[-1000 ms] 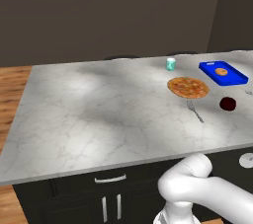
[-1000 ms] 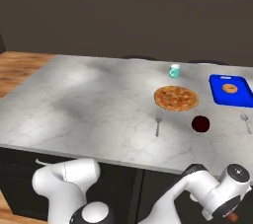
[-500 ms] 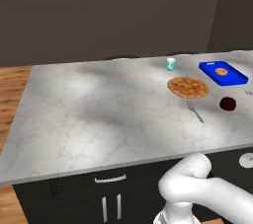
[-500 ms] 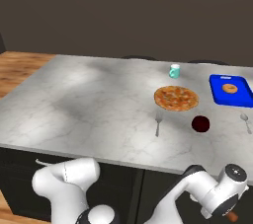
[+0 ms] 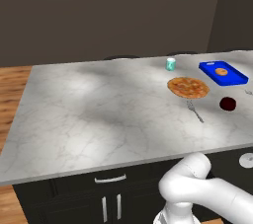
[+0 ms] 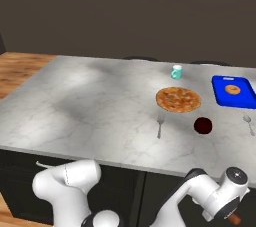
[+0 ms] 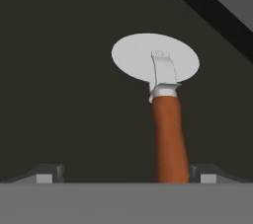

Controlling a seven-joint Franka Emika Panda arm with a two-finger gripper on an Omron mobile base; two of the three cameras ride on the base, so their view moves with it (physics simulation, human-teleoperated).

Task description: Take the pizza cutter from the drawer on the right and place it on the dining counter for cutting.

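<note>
Half done, by judgement. Dining counter point(image 5: 99, 114): no cutter on slab yet; left to right, fork point(image 5: 195, 111), pizza point(image 5: 188, 87), mug point(image 5: 170, 64), blue tray point(image 5: 223, 73). Pizza cutter point(image 7: 163, 99): handle runs down toward right fingertip of gripper point(image 7: 126, 172); whether jaws clamp it, cannot tell. Left: lift, set on slab.
</note>
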